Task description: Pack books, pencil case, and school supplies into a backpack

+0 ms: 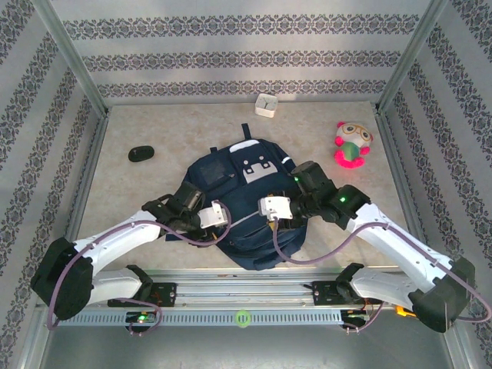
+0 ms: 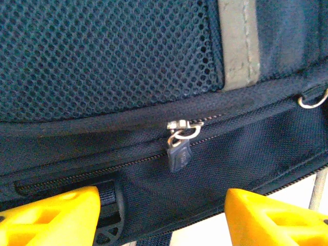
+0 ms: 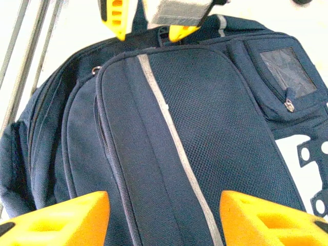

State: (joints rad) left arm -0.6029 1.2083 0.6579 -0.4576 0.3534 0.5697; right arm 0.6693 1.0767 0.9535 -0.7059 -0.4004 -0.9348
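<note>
Left gripper: fingers spread, nothing between them, close up against the backpack just below a zip line. The zipper pull hangs straight ahead, a touch right of centre between the fingers. Which way the slider runs open, I cannot tell.

Right gripper: also spread and empty, poised over the front mesh panel, near the left one.

Backpack lies flat mid-tabletop. Pencil case sits well apart on the left, plush toy far right.

Judgement: the step in hand is opening the zip.
- Shift the left gripper slightly right, ease in, and pinch the dangling tab low down, not the slider.
- Pull along the teeth, not away from the cloth.
- The right gripper should press the panel so the bag doesn't drag.
- Risk: the tab swings aside and the fingers shut on fabric.
</note>
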